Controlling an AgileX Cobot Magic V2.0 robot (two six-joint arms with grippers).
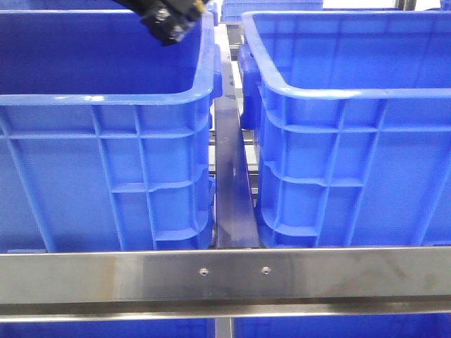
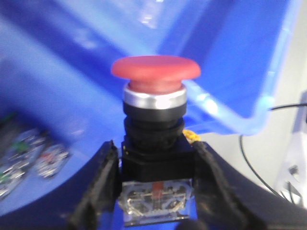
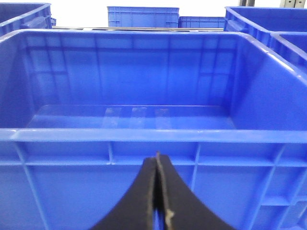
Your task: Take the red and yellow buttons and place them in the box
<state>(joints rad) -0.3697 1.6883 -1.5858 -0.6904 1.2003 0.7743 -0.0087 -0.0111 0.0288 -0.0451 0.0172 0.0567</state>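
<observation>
The left gripper (image 2: 156,191) is clamped on the red button (image 2: 156,73) — a mushroom-head push switch with a bright red domed cap, a silver collar under it, a black body and a clear contact block at the base. The 2 black fingers (image 2: 98,184) press against the black body from either side, and the cap stands upright above them. Behind the button, the left wrist view shows the inside of a blue crate, with its rolled rim (image 2: 225,117) curving past just beside the switch. A few blurred small parts (image 2: 33,155) lie on the crate floor off to one side; what they are cannot be told.

In the front view, the left gripper (image 1: 169,21) hangs over the far part of the left crate (image 1: 106,155), above its open top near the inner wall. The right crate (image 1: 352,141) stands beside it, the 2 separated by a narrow gap with a steel rail (image 1: 229,176) running between. A steel crossbar (image 1: 225,274) spans the foreground.

The right gripper (image 3: 157,191) has its fingers pressed together with nothing between them, and it sits low in front of a crate wall (image 3: 153,182). The yellow button does not show clearly in any view.
</observation>
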